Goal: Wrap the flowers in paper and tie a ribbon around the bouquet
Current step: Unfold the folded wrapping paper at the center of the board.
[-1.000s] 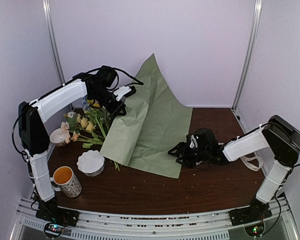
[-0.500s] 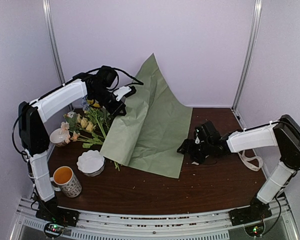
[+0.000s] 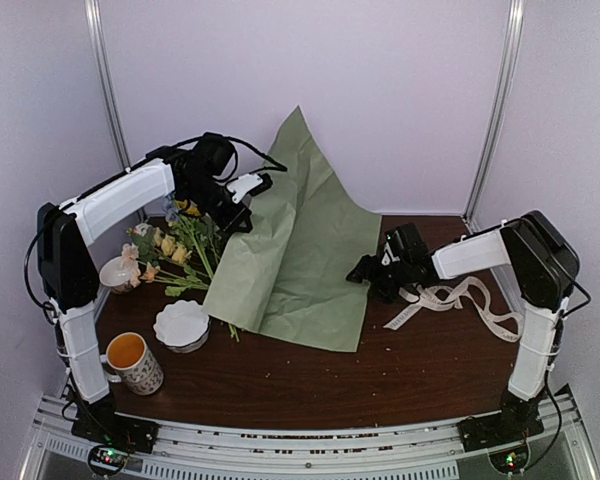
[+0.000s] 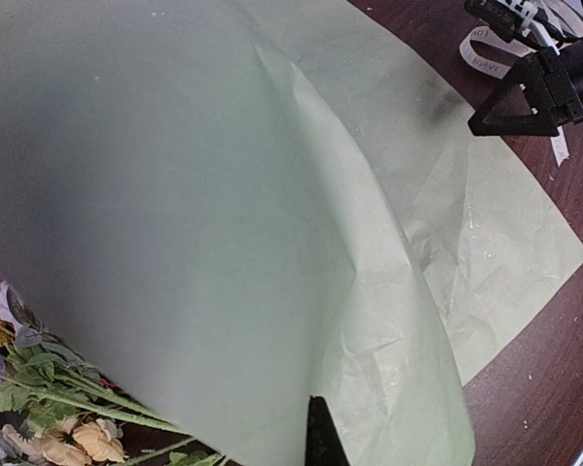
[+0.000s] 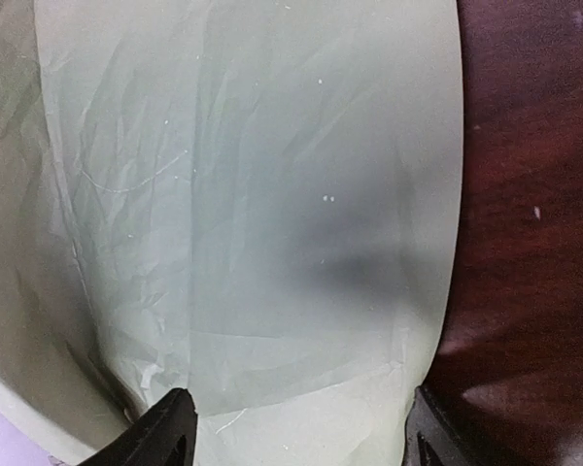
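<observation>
The left tool [image 3: 238, 213] is shut, clamped on the paper [image 3: 300, 255] at its left edge, in the upper left of the overhead view. From its own camera only one dark fingertip [image 4: 321, 437] shows at the bottom edge, with the sage-green sheet curving up and over it. The held side of the paper stands raised to a peak against the back wall. The rest slopes down and lies flat on the bench [image 3: 380, 380] at centre frame.

The flowers [image 3: 180, 248] lie at the left of the frame, just beside the raised sheet. Their pastel heads point toward the left edge and their green stems run in under the paper.

The right tool [image 3: 363, 270] has its fingers apart and holds nothing. It sits low at the paper's right edge, right of centre. In its wrist view both tips flank the creased green sheet, and whether they touch it cannot be told.

The ribbon [image 3: 450, 297] lies loose in loops on the bench at the right, under the right arm.

A white bowl [image 3: 182, 325] and a mug [image 3: 135, 362] stand at the lower left, and a cup [image 3: 118, 272] stands beside the flower heads.
</observation>
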Motion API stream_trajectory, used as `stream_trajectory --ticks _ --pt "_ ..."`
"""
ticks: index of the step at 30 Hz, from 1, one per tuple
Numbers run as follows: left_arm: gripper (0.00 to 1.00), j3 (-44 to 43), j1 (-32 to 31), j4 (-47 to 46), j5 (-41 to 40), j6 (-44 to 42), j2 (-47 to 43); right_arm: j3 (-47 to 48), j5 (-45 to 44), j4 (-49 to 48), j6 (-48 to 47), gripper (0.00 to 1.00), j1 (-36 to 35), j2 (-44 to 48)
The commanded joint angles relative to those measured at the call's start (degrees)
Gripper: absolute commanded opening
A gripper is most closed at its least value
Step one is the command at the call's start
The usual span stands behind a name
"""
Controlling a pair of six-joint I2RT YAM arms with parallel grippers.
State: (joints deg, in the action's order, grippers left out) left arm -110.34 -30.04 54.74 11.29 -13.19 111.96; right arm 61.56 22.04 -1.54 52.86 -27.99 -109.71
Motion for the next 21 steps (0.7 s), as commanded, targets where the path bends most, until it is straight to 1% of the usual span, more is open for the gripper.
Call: stream_trajectory --ticks 1,3,5,9,18,21 --pt "0.0 0.66 -0.04 -0.42 -0.5 -0.73 0.58 0.91 2.91 -2.65 3.71 0.76 -0.29 -3.25" --pt "0.0 0.66 -0.04 -0.42 -0.79 -0.76 0.63 0.13 5.15 -6.99 5.96 0.75 -0.31 -3.32" --pt "0.0 0.68 -0.15 -0.41 -1.08 -0.93 0.62 -0.8 7.21 -11.74 8.36 0.72 -0.39 -3.24" --pt "0.0 0.7 -0.07 -0.43 -1.27 -0.96 0.8 -1.49 8.11 -16.44 10.6 0.7 -0.4 -3.18" --pt "0.0 0.79 -0.03 -0.42 -1.27 -1.04 0.78 1.13 7.67 -15.83 10.67 0.67 -0.49 -5.61" --pt "0.0 0.98 -0.06 -0.42 -1.38 -1.05 0.68 0.06 4.04 -9.3 9.53 0.67 -0.49 -4.05"
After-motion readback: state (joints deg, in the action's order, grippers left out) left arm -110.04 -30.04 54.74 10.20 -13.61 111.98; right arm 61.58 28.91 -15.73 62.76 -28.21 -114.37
